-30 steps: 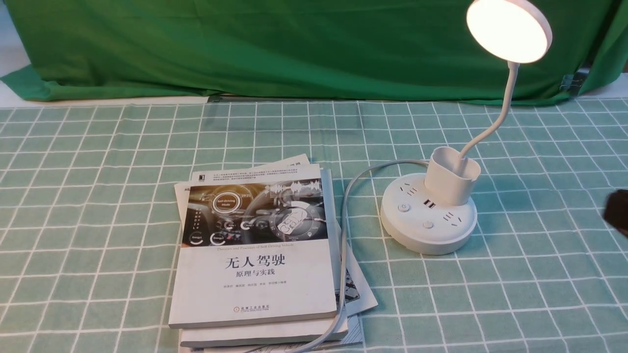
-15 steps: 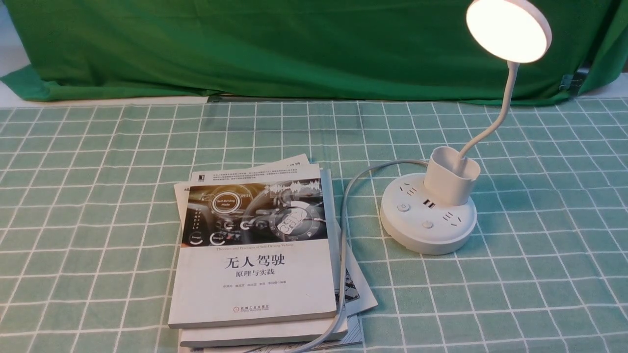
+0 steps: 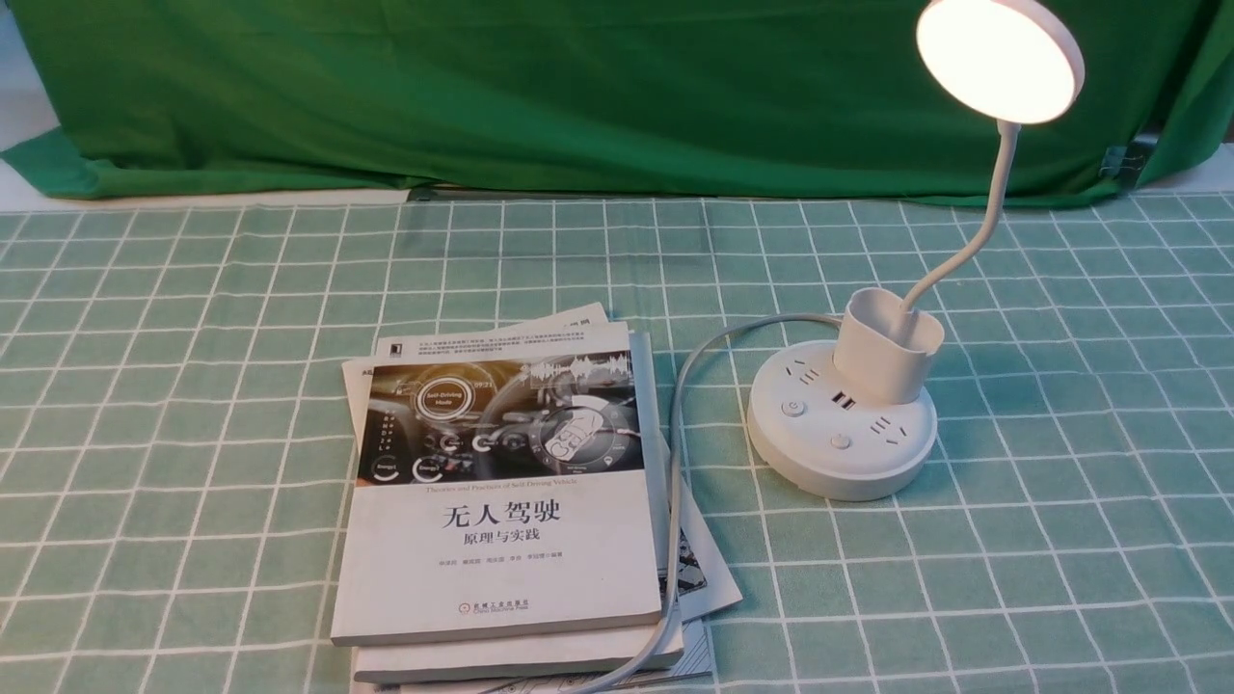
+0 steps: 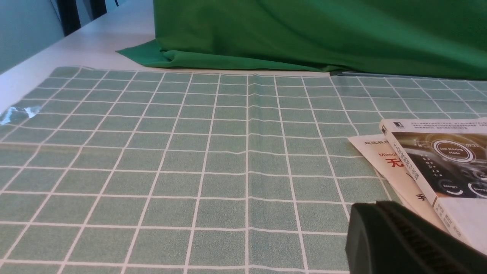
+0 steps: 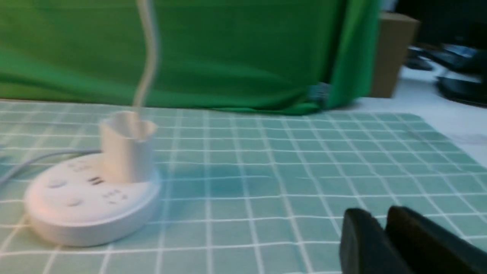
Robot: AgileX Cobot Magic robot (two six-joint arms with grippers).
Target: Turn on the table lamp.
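Left gripper (image 4: pixel 384 232): one dark finger shows in its wrist view, opening impossible to tell, just beside the stacked textbooks (image 3: pixel 501 482). Right gripper (image 5: pixel 382 222): jaws partly open, empty, low over the checked tablecloth (image 3: pixel 193 434), well apart from the lamp. Power cord (image 3: pixel 675 463): trails over the stack's right edge. Table lamp (image 3: pixel 844 434): right of the books, puck base (image 3: pixel 848 472) flat on the cloth, disc head (image 3: pixel 998 60) glowing. Switching-on step judged done; the next move likely calls only for leaving the base buttons untouched. Green backdrop (image 3: pixel 482 96) behind.
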